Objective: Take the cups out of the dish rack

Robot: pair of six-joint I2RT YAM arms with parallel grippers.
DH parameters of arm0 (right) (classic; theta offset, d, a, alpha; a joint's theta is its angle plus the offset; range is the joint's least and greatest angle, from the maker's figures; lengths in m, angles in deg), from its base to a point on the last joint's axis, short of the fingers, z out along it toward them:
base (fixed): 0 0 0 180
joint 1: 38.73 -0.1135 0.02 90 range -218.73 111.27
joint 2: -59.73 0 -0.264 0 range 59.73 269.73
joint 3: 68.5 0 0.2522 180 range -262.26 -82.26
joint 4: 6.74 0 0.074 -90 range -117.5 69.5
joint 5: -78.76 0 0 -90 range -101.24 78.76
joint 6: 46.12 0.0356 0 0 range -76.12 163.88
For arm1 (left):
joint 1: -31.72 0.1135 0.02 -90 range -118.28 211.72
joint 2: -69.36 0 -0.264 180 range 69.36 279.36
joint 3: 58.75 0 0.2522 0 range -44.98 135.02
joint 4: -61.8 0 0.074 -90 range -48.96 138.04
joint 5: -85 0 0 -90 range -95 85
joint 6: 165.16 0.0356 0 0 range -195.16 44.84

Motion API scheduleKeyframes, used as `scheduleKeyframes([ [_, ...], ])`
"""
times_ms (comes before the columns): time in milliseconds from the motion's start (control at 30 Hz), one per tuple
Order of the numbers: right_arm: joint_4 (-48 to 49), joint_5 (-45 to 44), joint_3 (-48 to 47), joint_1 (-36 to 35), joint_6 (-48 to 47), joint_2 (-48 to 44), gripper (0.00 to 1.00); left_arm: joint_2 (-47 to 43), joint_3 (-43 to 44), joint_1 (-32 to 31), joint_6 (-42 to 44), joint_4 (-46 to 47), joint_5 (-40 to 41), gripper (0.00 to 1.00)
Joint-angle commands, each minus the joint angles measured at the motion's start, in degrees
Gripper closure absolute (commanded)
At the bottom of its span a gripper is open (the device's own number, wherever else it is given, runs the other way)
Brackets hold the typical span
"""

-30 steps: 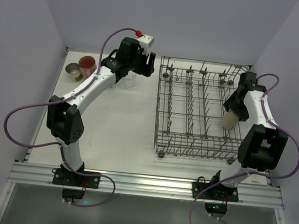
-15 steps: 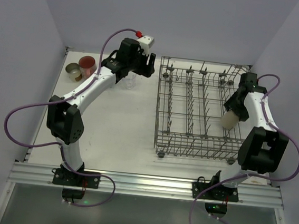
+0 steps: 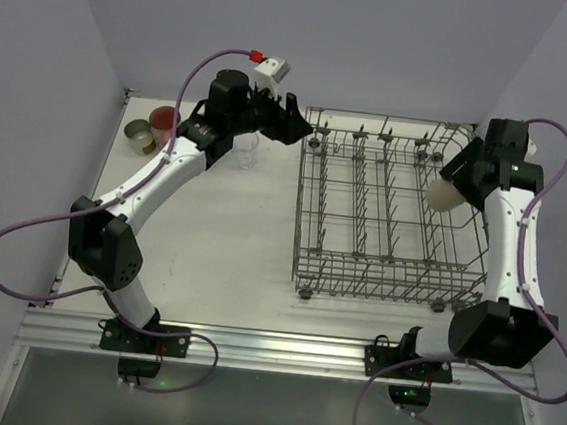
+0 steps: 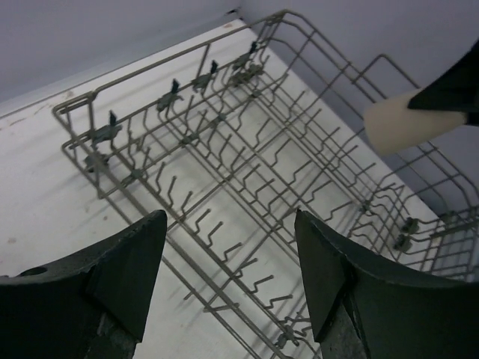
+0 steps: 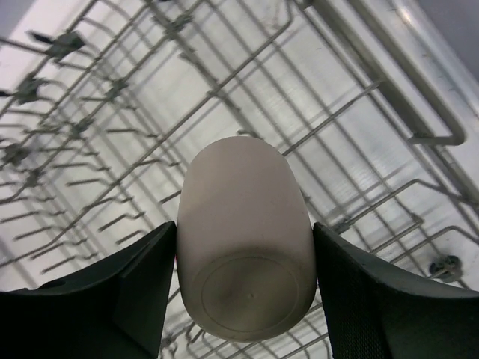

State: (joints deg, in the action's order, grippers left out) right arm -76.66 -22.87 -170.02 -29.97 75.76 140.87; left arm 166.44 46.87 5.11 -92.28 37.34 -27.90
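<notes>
The grey wire dish rack (image 3: 383, 217) stands on the right half of the table. My right gripper (image 3: 454, 187) is shut on a plain beige cup (image 3: 442, 195) and holds it above the rack's far right side; in the right wrist view the cup (image 5: 245, 239) sits base-up between the fingers (image 5: 127, 292). The cup also shows in the left wrist view (image 4: 408, 126). My left gripper (image 3: 294, 123) is open and empty at the rack's far left corner. A clear glass tumbler (image 3: 246, 149), a pink cup (image 3: 165, 124) and a tan cup (image 3: 140, 136) stand at the table's far left.
The rack (image 4: 247, 149) holds no other cups that I can see; its upright tines fill the interior. Walls close in the table at the back and both sides. A metal rail (image 3: 270, 350) runs along the near edge.
My right gripper has lifted the beige cup up and back, out of the rack. My left gripper has swung right toward the rack's far left corner, away from the glass tumbler.
</notes>
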Motion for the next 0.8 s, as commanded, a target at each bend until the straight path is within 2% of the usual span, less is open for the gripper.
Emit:
scheduleKeyframes([
  [0, 1.0, 11.9, -1.5, 0.1, 0.8, -4.7, 1.00, -3.3, -4.4, -0.2, -8.9, 15.3, -14.2, 0.27],
  [67, 2.5, 17.1, -1.0, 0.1, 1.8, -5.8, 1.00, -3.4, -6.2, -0.3, -12.9, 24.3, -18.9, 0.26],
  [100, 3.1, 21.1, -0.5, 0.2, 3.0, -7.0, 1.00, -3.4, -8.5, -0.3, -17.8, 27.8, -23.4, 0.26],
  [200, 6.9, 29.7, 1.5, 0.2, 5.8, -9.2, 1.00, -2.8, -13.3, -0.2, -28.7, 48.0, -29.6, 0.25],
  [267, 9.3, 34.2, 3.0, 0.2, 8.3, -9.8, 1.00, -1.7, -15.4, -0.2, -36.3, 55.6, -32.3, 0.25],
  [300, 10.1, 38.4, 3.5, 0.2, 9.2, -9.9, 1.00, -1.2, -17.0, -0.3, -38.5, 62.6, -33.0, 0.24],
  [433, 20.4, 50.8, 8.7, 0.2, 16.4, -10.7, 1.00, 1.4, -20.3, -0.3, -48.6, 77.5, -34.2, 0.23],
  [500, 24.2, 53.6, 11.9, 0.1, 19.9, -11.3, 1.00, 3.4, -20.9, -0.4, -54.2, 85.3, -34.2, 0.23],
  [633, 29.7, 57.1, 14.5, 0.1, 22.4, -11.5, 1.00, 6.8, -21.4, -0.5, -62.7, 95.2, -33.8, 0.23],
  [767, 36.8, 60.6, 18.5, -0.4, 28.0, -12.1, 1.00, 9.0, -21.2, -1.2, -64.8, 97.2, -32.7, 0.23],
])
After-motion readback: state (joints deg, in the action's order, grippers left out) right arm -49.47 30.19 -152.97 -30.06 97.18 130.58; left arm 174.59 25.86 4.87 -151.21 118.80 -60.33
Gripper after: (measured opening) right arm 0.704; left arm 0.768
